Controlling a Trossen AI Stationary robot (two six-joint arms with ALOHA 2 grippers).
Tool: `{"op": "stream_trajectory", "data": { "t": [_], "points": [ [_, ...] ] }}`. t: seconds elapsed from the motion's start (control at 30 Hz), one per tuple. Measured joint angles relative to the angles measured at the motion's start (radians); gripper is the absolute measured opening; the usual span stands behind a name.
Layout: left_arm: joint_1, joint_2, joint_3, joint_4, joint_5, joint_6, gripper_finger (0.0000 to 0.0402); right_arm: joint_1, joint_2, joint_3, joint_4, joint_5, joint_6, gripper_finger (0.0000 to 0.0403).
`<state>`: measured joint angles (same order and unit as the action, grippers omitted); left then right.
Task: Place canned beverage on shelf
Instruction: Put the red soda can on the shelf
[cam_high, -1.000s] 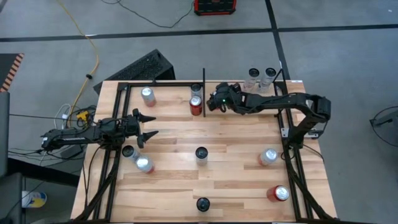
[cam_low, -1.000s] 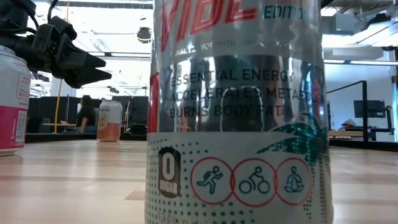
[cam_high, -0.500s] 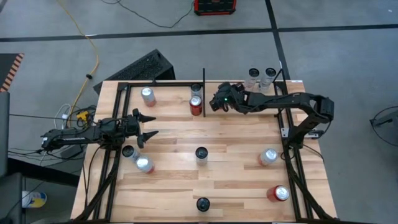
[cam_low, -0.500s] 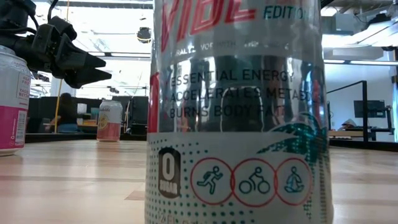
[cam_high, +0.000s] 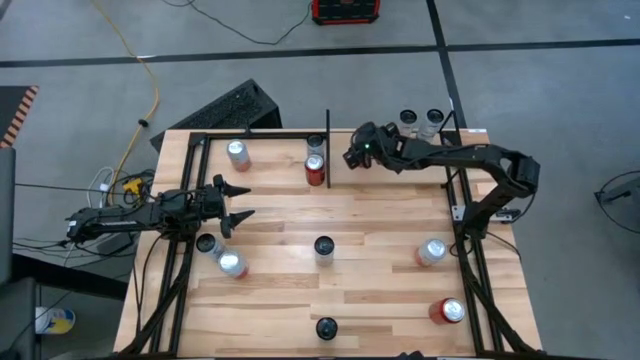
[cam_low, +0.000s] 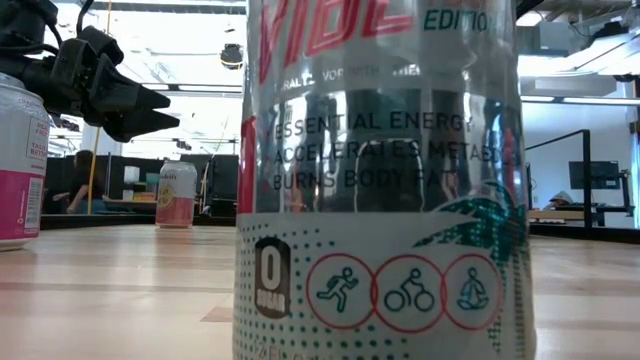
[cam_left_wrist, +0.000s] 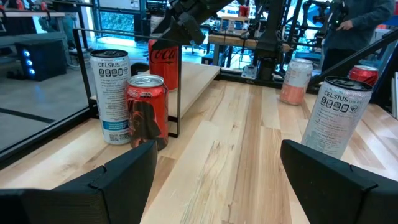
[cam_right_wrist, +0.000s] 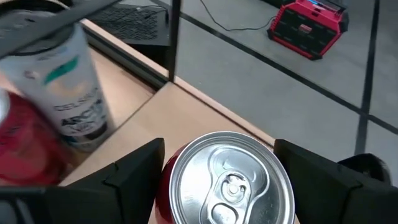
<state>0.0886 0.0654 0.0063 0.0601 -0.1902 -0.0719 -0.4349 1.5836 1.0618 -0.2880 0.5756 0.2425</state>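
1. Right hand (cam_high: 358, 152) is at the far edge of the shelf (cam_high: 380, 200), just right of the divider bar (cam_high: 327, 130). Its fingers are spread wide around a Coke can (cam_right_wrist: 227, 180), one against each side, so it looks like a grip to me.
2. Can't tell if the can's bottom is on the planks or a bit above them. The other cans block it in the left wrist view.
3. Left hand (cam_high: 243, 201) is parked by the left rail, mostly open, w/ nothing in it.
4. Risk #1, imo: the back edge. In the right wrist view the wood ends just past the can, then it's floor. Let go too far out and it tips off.
5. Risk #2: neighbours. A Celsius can (cam_high: 316, 147) and another red can (cam_high: 315, 172) sit just across the divider. If the hand drifts that way, a finger or the can could clip the bar or knock one over.
6. Risk #3: opening while the can is tilted or not seated, so it wobbles and rolls. Prob needs a straight, slow drop before release.
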Motion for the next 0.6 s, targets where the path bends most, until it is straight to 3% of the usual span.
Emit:
{"op": "stream_trajectory", "data": {
  "t": [0.6],
  "points": [
    [0.0, 0.0, 0.0, 0.0, 0.0, 0.0, 0.0327, -0.039, -0.132, -0.006, -0.043, -0.005, -0.054, 0.032]
  ]
}}
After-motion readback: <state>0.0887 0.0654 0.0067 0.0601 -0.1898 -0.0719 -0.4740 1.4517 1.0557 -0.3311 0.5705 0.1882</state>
